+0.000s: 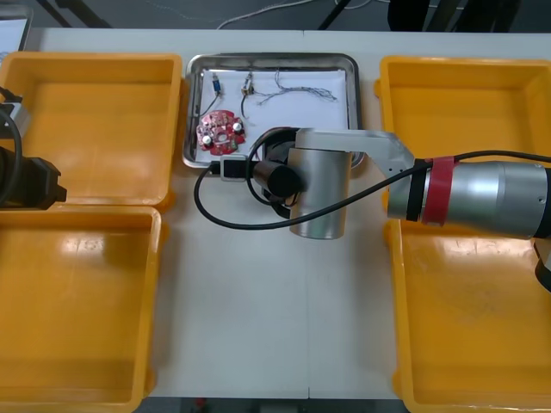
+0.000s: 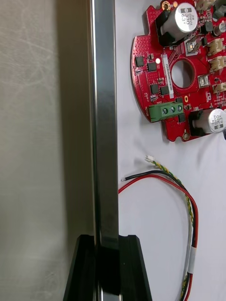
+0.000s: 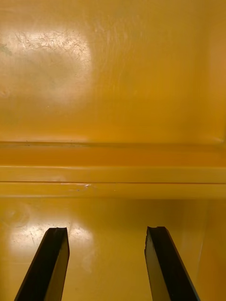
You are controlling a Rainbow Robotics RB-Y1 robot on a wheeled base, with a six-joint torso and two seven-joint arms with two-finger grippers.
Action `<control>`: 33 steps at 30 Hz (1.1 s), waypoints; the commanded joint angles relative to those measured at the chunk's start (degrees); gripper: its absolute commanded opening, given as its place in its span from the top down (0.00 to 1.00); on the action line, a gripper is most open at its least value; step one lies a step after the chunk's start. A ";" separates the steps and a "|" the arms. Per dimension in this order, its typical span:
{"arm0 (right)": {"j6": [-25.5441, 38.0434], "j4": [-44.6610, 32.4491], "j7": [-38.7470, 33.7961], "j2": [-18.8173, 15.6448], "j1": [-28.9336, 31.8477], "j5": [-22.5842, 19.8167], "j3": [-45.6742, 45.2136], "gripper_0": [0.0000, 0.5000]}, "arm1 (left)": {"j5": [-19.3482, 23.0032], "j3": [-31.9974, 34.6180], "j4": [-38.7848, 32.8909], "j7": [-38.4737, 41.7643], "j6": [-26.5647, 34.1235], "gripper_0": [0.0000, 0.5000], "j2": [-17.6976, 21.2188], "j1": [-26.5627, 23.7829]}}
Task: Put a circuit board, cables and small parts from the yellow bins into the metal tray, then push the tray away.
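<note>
Whitish and smooth, the tabletop [image 1: 275,301] should let a metal thing slide easily. Four yellow bins [image 1: 86,112] stand at its two sides. The left gripper [image 3: 106,230] hangs over the left pair, jaws wide apart and holding nothing. Between the bins lies the metal tray [image 1: 269,58], already loaded. It looks stiff, thin and rather light, so its rim is the natural place to take it. The right gripper [image 2: 106,241] has its jaws closed across the near rim, one finger inside, one outside. Beyond the tray there is only a little tabletop, so I would push short and slow. Inside, the red circuit board [image 2: 160,84] and the red and yellow cable [image 2: 193,221] lie loose on the white floor; being light, they may slip.
</note>
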 commanded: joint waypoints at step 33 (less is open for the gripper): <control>-4.91 5.13 6.32 1.91 -6.20 0.96 0.60 0.00 | -0.27 1.73 -1.76 -0.76 -0.58 0.05 2.49 0.65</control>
